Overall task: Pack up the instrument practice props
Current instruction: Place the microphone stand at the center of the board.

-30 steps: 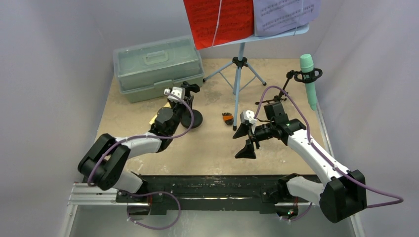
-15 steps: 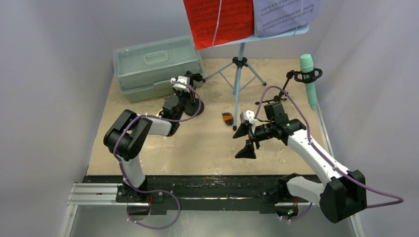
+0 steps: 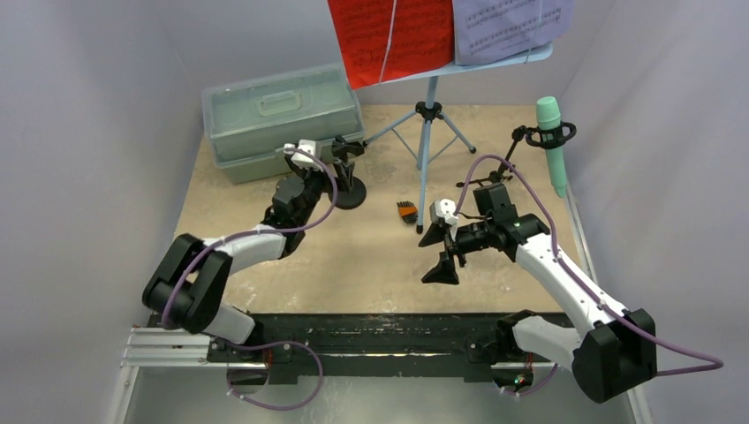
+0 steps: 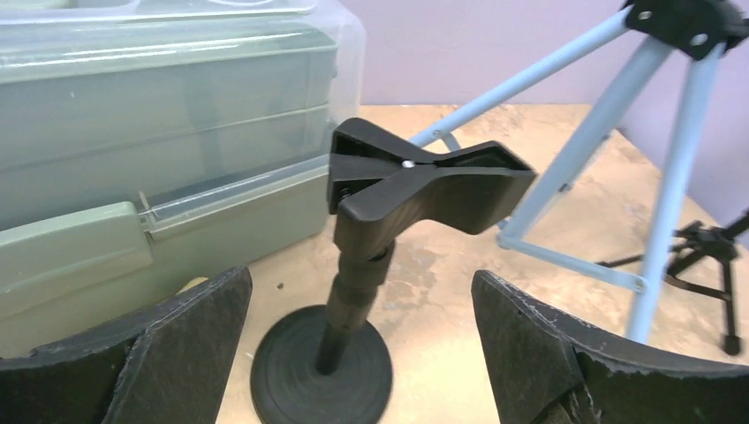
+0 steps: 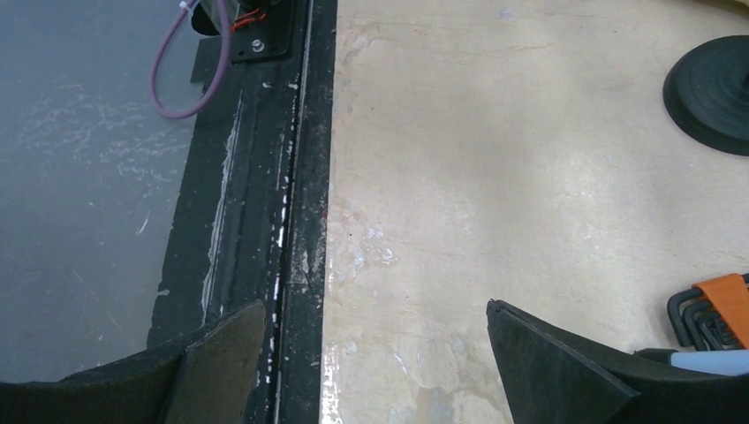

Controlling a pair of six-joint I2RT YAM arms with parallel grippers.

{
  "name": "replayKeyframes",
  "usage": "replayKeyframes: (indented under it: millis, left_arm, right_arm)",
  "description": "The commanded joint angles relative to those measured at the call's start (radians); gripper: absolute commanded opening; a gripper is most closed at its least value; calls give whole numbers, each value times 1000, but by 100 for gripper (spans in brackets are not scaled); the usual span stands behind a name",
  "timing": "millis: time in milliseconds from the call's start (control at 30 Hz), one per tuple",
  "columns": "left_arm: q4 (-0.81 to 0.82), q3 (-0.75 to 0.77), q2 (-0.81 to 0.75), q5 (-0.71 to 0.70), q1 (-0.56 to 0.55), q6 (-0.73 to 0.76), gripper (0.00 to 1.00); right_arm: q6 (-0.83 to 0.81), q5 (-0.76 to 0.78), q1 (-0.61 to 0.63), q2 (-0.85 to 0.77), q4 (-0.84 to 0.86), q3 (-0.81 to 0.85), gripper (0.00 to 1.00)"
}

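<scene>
While the left arm reaches across the bench (image 3: 371,265) toward the back-left corner, its left gripper (image 3: 343,152) sits at the round-base mic holder (image 3: 346,187). In the left wrist view the fingers (image 4: 177,344) are spread wide, and the holder (image 4: 353,353) stands upright between them with a gap on both sides. Neither finger touches it. Its clip head (image 4: 424,185) is tilted and points toward the right of that view.

The holder stands on the bench just in front of the pale green case (image 3: 274,119), whose lid is closed. The case wall (image 4: 132,132) fills the left of the wrist view.

Light-blue music rack (image 3: 430,115): upright at back centre on its tripod legs. Red sheet (image 3: 389,35) and purple sheet (image 3: 508,26) rest side by side on it.

Teal microphone (image 3: 552,141): hanging in the ring of the black tripod holder (image 3: 530,137), at the back-right edge of the bench.

Right gripper (image 3: 437,252): over the bench at right of centre, well apart from the props. Its fingers (image 5: 556,371) are fully apart with nothing between them, only bare bench and the black front rail (image 5: 291,177) below.

Small orange-and-black item (image 3: 406,212): lying flat on the bench between the round-base holder and the right gripper, near the foot of the rack.
</scene>
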Motion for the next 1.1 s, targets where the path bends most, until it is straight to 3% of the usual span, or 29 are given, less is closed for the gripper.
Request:
replayKeyframes:
  millis: [0,233,467,667,1067]
  left_arm:
    - [-331,55,-125,106,6,-95,96]
    - [-645,81,-287,206,7,-122,99]
    - [-832,101,-455,257,7,-115,100]
    - [-1055,113,-543,271,7,5,100]
    - [-1076,43,-638,269,7,44,100]
  right_arm:
    - [-50,42,-6,-43,-23,32,99]
    - [-95,64,-40,-73,-60,37,99]
    - [-139,32,-122,-107,-105,47,99]
    - [-180,14,-180,-126,-140,49,99]
    - [-194,91,-219,-157,-185,76,99]
